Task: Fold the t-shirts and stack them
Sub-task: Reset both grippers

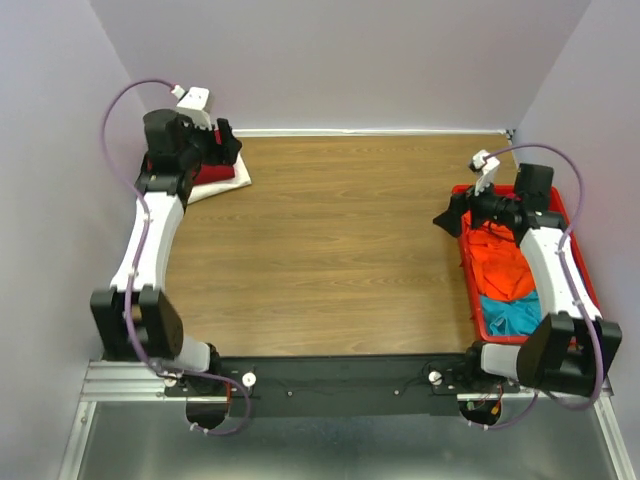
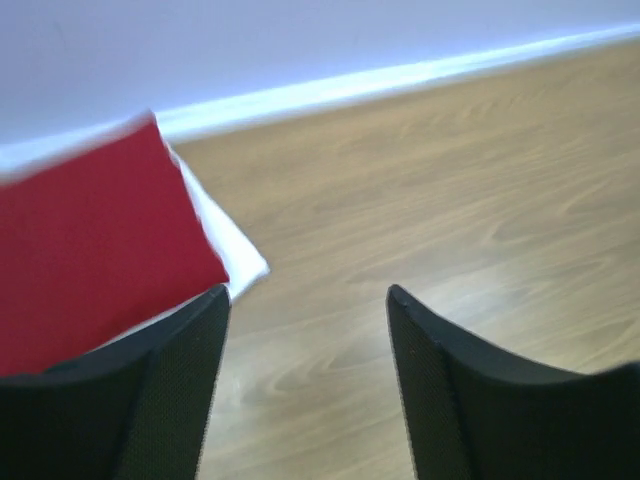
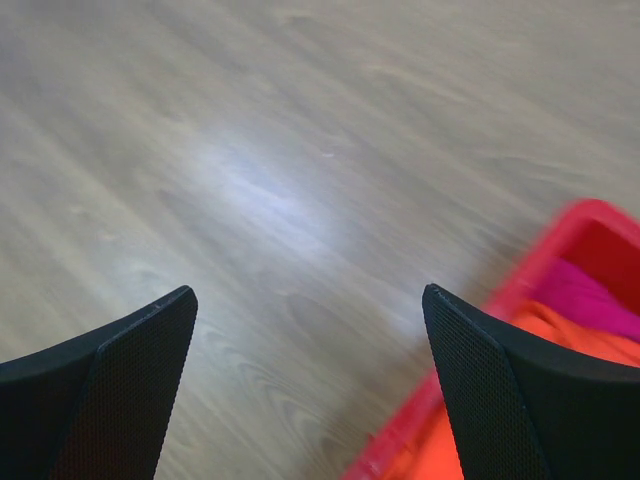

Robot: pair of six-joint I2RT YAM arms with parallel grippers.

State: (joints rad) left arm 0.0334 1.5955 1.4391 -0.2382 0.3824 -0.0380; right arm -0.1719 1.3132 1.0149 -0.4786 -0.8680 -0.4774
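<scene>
A folded dark red t-shirt (image 1: 212,173) lies on a folded white t-shirt (image 1: 228,184) at the table's far left corner. The left wrist view shows the dark red t-shirt (image 2: 90,240) over the white one (image 2: 225,240), just left of my left gripper (image 2: 305,300), which is open and holds nothing. An orange t-shirt (image 1: 500,262) and a teal t-shirt (image 1: 512,315) lie crumpled in the red bin (image 1: 470,290) on the right. A magenta t-shirt (image 3: 590,295) shows in the bin. My right gripper (image 3: 310,300) hangs open over bare wood by the bin's left rim.
The red bin (image 3: 520,290) runs along the table's right side near the wall. Purple walls close off the left, far and right sides. Wooden tabletop (image 1: 340,240) lies between the stack and the bin.
</scene>
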